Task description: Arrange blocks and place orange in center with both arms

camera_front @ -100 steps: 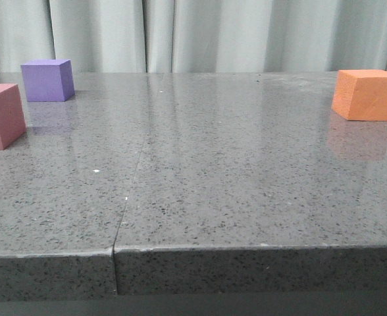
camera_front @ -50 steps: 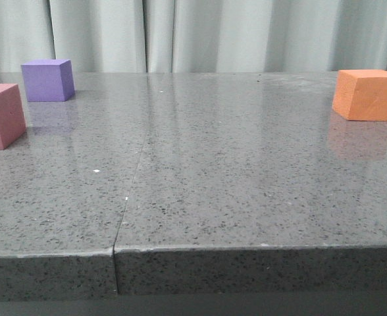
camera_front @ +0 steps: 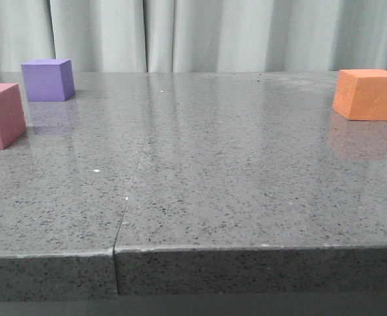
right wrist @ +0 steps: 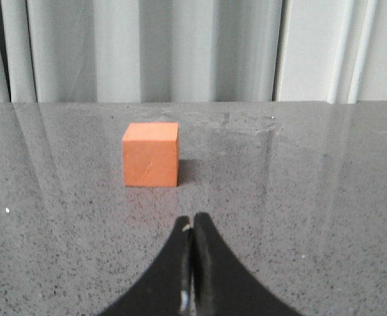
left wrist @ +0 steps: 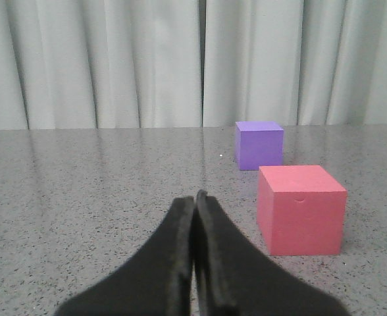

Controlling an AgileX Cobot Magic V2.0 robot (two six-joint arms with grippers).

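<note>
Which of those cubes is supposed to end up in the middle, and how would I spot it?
Look at the grey speckled table in front of the pale curtain, then go to its far right side. There the orange cube stands alone; the purple cube and the pink-red cube sit close together on the far left.

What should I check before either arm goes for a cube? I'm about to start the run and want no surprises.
1. Orange cube standing free on the table, nothing touching it: ok.
2. Right gripper open to take the orange cube: not ok, its fingers are pressed together and empty.
3. Left gripper open: not ok, its fingers are shut too.
4. Pink-red cube and purple cube apart from each other: ok, a gap shows between them.
5. Centre of the table free for the orange cube: ok in the front view.
6. Arm positions over the table: cannot tell, neither arm shows in the front view.
</note>
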